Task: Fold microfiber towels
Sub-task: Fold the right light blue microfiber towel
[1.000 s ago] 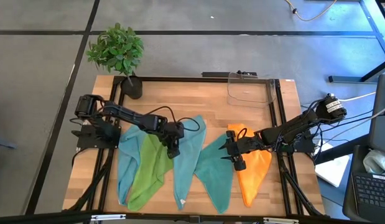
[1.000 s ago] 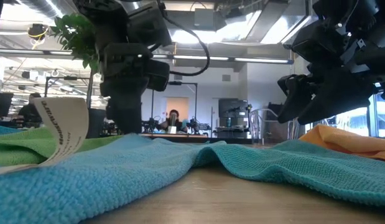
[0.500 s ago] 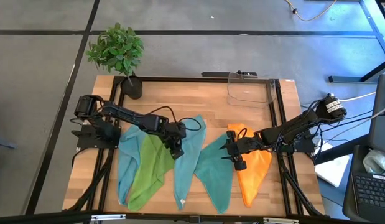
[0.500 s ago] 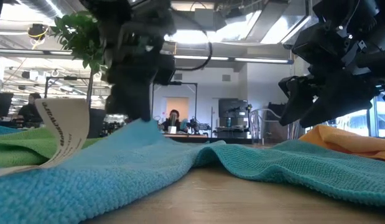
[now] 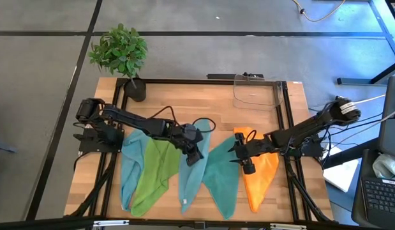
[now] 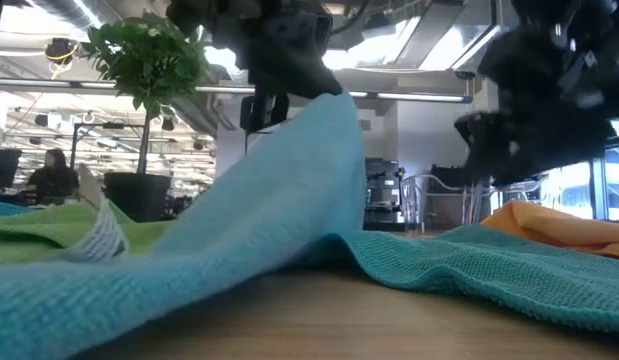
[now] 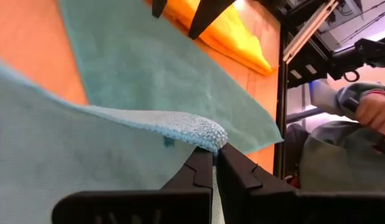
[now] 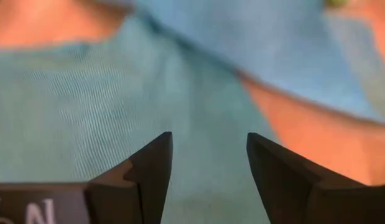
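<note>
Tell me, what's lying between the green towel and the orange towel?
In the high view, two towels lie between the green towel and the orange towel: a light blue towel, pinched by the left gripper, then a teal towel.

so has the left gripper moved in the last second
Yes. The left gripper, shut on the light blue towel, has shifted toward the teal towel, farther from the potted plant, lifting that towel's edge.
</note>
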### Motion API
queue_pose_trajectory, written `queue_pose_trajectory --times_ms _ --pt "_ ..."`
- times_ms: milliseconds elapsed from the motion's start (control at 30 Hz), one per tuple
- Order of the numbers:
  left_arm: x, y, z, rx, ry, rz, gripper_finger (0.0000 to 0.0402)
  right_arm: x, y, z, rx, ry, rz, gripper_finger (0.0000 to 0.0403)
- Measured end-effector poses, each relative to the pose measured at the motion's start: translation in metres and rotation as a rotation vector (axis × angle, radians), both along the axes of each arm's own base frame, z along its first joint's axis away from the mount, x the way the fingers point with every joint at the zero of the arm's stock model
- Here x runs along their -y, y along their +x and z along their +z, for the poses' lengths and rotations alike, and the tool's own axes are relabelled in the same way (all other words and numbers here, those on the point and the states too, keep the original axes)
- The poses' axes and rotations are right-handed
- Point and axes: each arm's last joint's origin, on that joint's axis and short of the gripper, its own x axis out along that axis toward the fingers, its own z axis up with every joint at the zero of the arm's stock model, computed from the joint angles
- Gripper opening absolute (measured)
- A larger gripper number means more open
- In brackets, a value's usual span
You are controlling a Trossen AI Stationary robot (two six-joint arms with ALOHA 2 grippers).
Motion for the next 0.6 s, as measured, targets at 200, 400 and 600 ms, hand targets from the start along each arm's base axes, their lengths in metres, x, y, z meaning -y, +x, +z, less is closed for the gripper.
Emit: queue_pose_trajectory --times_ms 200,400,600 --pt "0.017 0.023 -0.023 0.099 -0.032 0.001 0.0001 0.004 -0.013 0.036 0.167 0.057 -0.002 0.0209" --pt "0.031 0.050 -0.055 0.199 -0.111 -0.031 0.0001 0.009 -0.025 0.047 0.185 0.066 -0.015 0.0209" --pt "0.051 0.079 -0.053 0.254 -0.112 -0.084 0.0002 0.013 -0.031 0.043 0.125 0.026 -0.071 0.0209"
